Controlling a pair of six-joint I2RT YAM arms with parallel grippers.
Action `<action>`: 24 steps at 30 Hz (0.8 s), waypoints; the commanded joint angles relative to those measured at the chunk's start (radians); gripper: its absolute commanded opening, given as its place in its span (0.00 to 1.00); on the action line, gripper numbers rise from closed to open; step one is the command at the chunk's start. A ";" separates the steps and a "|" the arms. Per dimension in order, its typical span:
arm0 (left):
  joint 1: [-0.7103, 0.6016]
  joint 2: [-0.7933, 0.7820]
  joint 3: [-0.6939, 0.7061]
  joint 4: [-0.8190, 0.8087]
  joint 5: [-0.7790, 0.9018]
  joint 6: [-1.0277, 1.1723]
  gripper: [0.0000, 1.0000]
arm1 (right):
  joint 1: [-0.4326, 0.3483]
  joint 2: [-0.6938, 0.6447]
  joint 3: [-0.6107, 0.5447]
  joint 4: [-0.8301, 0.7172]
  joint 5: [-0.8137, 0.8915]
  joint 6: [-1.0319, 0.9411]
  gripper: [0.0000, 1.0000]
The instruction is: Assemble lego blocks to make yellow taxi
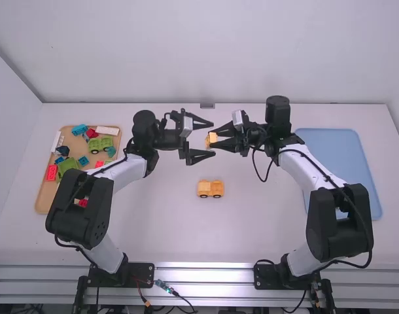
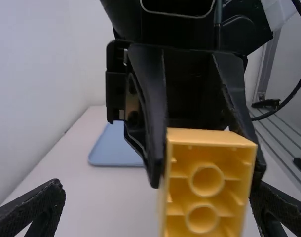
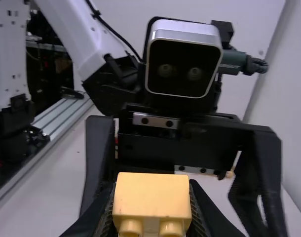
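In the high view, the right gripper (image 1: 216, 139) grasps a yellow block (image 1: 212, 138) above the table (image 1: 252, 229), whose middle, well in from every edge, bears the wheeled yellow body (image 1: 210, 189). In the left wrist view, its hollow underside faces the spread, empty left gripper, just after a handover to the right one; the right wrist view shows it pinched by its sides.
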 commanded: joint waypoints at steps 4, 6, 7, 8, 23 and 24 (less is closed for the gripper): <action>0.068 0.009 -0.002 -0.113 0.008 0.043 0.99 | 0.018 -0.015 -0.008 0.014 0.177 0.172 0.11; 0.132 0.009 0.003 -0.208 -0.002 0.051 0.99 | 0.011 -0.016 -0.006 -0.018 0.250 0.175 0.12; 0.159 0.009 0.010 -0.256 -0.011 0.050 0.99 | 0.006 -0.016 -0.006 -0.026 0.267 0.175 0.11; 0.185 0.009 0.019 -0.313 -0.029 0.051 0.99 | 0.001 -0.016 -0.006 -0.042 0.290 0.175 0.12; 0.255 0.009 0.245 -1.102 -0.363 0.496 0.99 | 0.072 -0.025 0.158 -0.594 0.889 -0.045 0.10; 0.257 0.009 0.253 -1.114 -0.364 0.507 0.99 | 0.087 -0.025 0.193 -0.674 0.939 -0.090 0.09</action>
